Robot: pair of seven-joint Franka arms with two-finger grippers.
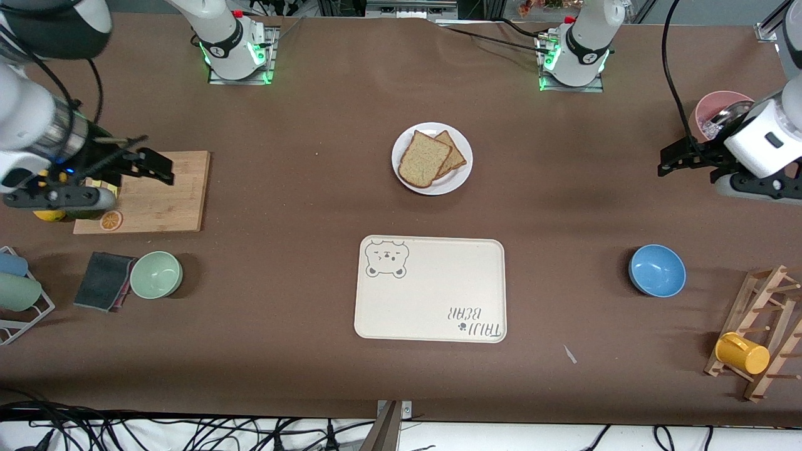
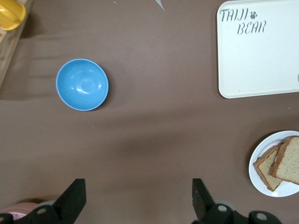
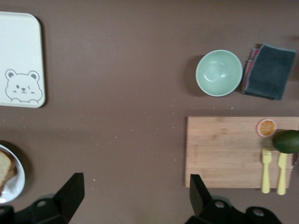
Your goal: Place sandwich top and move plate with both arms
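while both arms move at the ends of the table, the top (image 1: 423, 159) lies on the plate (image 1: 462, 172), overlapping a darker slice (image 1: 453, 154). the plate is farther from the front camera than the tray (image 1: 438, 294) (the one with a bear drawing). the left gripper (image 1: 665, 162) hangs over bare table near a pink cup (image 1: 714, 113), fingers wide apart. the right gripper (image 1: 155, 166) is over the board (image 1: 163, 200), also wide apart and holding nothing.
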